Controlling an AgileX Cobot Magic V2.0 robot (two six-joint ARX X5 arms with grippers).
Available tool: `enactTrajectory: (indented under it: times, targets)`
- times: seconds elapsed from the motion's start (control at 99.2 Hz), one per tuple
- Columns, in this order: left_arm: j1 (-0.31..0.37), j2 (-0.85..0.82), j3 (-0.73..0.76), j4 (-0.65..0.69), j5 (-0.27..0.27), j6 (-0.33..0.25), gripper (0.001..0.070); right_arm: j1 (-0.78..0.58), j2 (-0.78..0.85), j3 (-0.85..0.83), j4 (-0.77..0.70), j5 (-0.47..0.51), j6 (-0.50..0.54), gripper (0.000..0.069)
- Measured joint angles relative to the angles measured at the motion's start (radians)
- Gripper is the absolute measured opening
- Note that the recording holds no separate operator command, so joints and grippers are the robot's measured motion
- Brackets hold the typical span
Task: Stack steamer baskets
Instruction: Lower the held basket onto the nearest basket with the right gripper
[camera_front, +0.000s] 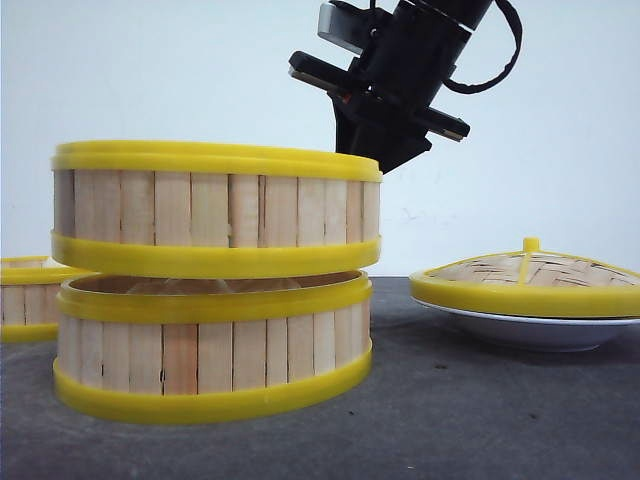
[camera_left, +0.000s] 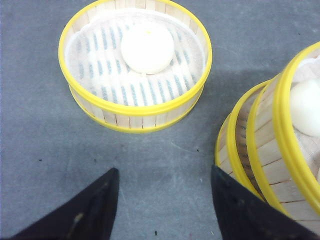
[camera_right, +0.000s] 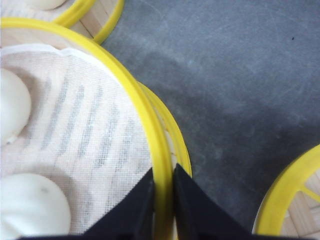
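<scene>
Right gripper (camera_right: 164, 200): clamped on the yellow rim of the upper round wooden-slat steamer basket (camera_front: 216, 210).
Upper basket: just above the lower matching basket (camera_front: 212, 348), slightly offset.
Third basket (camera_left: 135, 64): apart on the grey table (camera_front: 480, 410), one white bun (camera_left: 147, 47) inside.
Left gripper (camera_left: 165, 200): fingers apart, holding nothing.

My right arm's gripper (camera_front: 385, 150) is all matte black in the front view, its body narrowing to a wedge toward the tips. Behind that, a flat black crossbar sticks out both sides, with an orange-red fleck near one end. Further back I see a silver-grey box (camera housing, probably) and a round black wrist. A black cable (camera_front: 497, 60) loops off the wrist's side. In the right wrist view its fingers (camera_right: 134, 207) are smooth black blades, thin at the tip, wider rearward. My left gripper (camera_left: 165, 200) shows two black triangular fingers (camera_left: 92, 210), slightly scuffed, with pale dust specks.
</scene>
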Motion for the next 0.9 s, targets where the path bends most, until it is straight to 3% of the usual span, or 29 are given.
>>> enactTrajectory:
  times: [0.897]
  targets:
    - [0.0, 0.0, 0.0, -0.001, 0.0, 0.0, 0.0347, 0.007, 0.079, 0.0, 0.08, 0.05, 0.006, 0.0031]
